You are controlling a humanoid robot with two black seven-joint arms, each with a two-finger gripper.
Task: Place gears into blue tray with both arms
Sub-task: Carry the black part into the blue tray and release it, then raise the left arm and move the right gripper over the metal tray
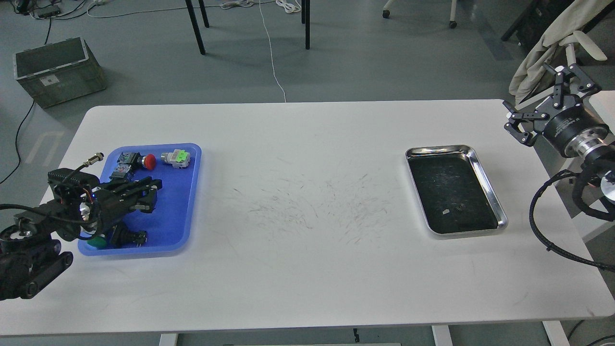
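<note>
Shallow bright blue plastic tray (185, 202) sits at the table's left end. In it: a black push-button switch with a red cap (142, 161), a silver switch with a green part (176, 158), a black switch with a green cap (103, 241) at the near rim, and another dark switch (129, 237) beside it.

Shiny steel tray with a dark inside (482, 168) sits well apart, at the right end. Only a small pale scrap lies near its front edge.

White rounded table (307, 269), its middle scuffed with fine dark scratches. Grey floor behind; green-grey crate (57, 69) far left, black chair legs, white cable.

Left gripper (151, 192) reaches low over the blue tray, fingers slanting down and pointing right; too dark to tell how far apart they are or whether they hold anything. Right gripper (543, 98) is raised past the table's right edge, fingers spread wide, holding nothing.
</note>
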